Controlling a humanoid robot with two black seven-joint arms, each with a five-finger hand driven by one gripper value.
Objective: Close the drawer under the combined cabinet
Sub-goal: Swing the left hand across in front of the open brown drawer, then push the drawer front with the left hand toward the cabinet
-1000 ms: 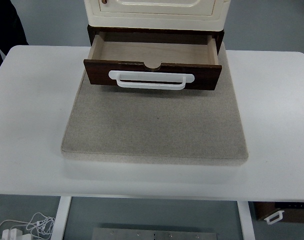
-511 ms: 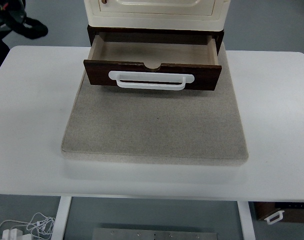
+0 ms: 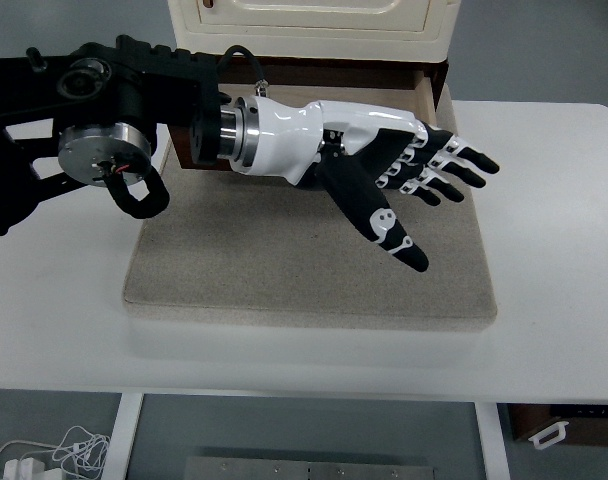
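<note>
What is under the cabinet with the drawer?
A grey mat on the white table lies under the cabinet. The left hand covers most of the drawer.

The left arm reaches in from the left edge of the table, and its open hand hangs across the front of the open drawer, blocking that side. The cabinet closes off the far edge. The mat toward the near edge lies bare, and the table's right side is open.
</note>
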